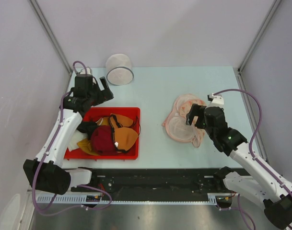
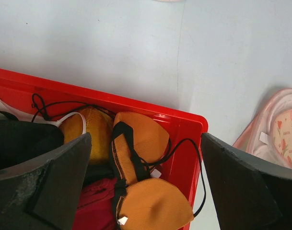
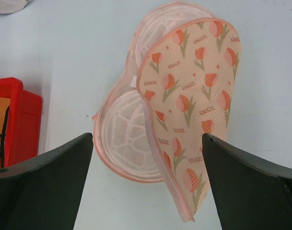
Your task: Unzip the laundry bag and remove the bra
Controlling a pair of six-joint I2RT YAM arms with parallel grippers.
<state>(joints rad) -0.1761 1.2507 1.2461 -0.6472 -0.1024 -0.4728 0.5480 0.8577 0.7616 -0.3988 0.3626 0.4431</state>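
The laundry bag, round white mesh with a thin dark hoop rim, lies on its side at the table's far edge, and a sliver of it shows in the right wrist view. The pale pink-beige bra is not visible. My left gripper is open and empty, between the laundry bag and the red tray. In its wrist view it hangs over the tray's far right corner. My right gripper is open and empty over a pinkish round mesh bag, straddling it in its wrist view.
The red tray holds an orange bra, a maroon bra and a black one. The pinkish bag lies open with its peach tulip-patterned flap raised. It also shows in the left wrist view.
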